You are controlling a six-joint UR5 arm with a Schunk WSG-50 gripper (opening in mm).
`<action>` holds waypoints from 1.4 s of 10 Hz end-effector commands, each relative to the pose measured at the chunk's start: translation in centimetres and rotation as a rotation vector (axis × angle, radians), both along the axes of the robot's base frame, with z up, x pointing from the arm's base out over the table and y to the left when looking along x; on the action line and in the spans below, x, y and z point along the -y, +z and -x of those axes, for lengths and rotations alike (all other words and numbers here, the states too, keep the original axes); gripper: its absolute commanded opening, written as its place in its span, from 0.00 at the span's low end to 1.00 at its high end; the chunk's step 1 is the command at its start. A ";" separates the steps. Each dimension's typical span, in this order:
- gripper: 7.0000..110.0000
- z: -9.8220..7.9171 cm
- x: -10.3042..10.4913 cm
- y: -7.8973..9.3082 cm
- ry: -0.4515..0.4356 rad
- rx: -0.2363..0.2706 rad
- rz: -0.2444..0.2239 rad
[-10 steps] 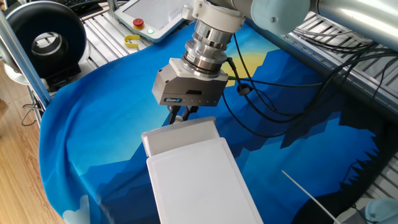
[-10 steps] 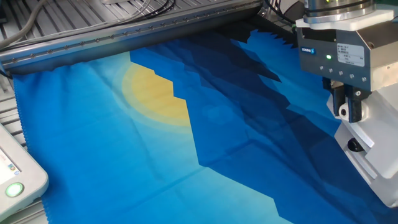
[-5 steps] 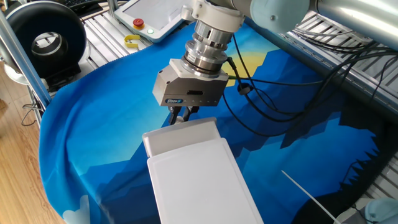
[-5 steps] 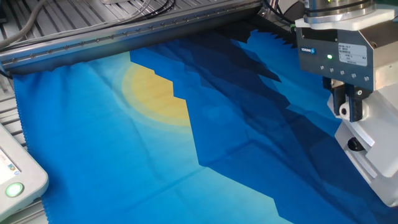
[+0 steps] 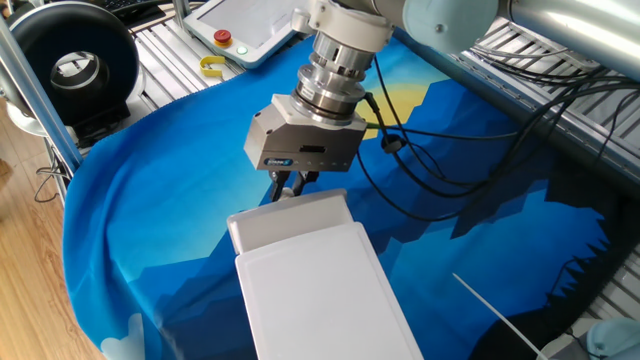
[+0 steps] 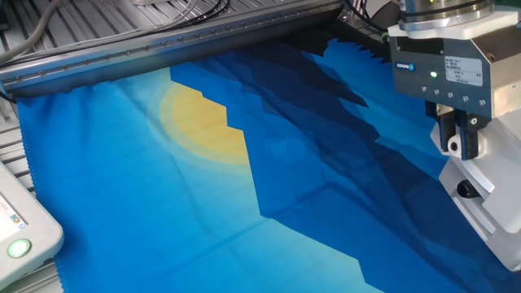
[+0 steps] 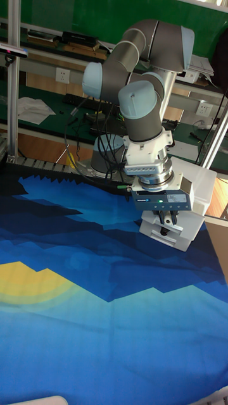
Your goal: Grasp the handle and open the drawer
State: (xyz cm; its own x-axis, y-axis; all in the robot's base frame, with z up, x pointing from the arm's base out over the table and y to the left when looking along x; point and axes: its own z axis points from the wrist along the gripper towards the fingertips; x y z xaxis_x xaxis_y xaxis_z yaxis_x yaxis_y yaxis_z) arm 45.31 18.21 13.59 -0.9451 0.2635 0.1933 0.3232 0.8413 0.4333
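Observation:
A flat-topped white plastic box (image 5: 325, 290) lies on the blue cloth, and the drawer (image 5: 290, 220) shows at its far end. My gripper (image 5: 291, 186) hangs at a slant over the drawer's front face. In the other fixed view the small white handle (image 6: 453, 146) sits between the dark fingers (image 6: 468, 134) of the gripper (image 6: 460, 153), which is shut on it. Below it the drawer front (image 6: 480, 183) has a black knob. The tall fixed view shows the gripper (image 7: 166, 221) at the front of the drawer (image 7: 172, 240); the handle shows between the fingers there.
A white pendant with a red button (image 5: 240, 25) and a yellow tape dispenser (image 5: 212, 67) lie at the far left. A black round device (image 5: 75, 65) stands beyond the table edge. Black cables (image 5: 430, 170) trail over the cloth to the right of the arm.
The gripper and the drawer front have shifted by only a few pixels in the other fixed view. Nothing else has moved.

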 end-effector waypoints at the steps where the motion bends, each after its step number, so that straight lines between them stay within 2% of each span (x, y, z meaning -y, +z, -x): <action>1: 0.00 -0.6 -0.3 0.0 -0.014 0.007 -0.020; 5: 0.00 -1.0 0.0 -1.1 -0.017 0.010 0.000; 10: 0.00 -1.5 0.4 -0.5 -0.008 -0.007 0.000; 14: 0.00 -2.0 -0.1 -0.1 -0.011 -0.009 0.001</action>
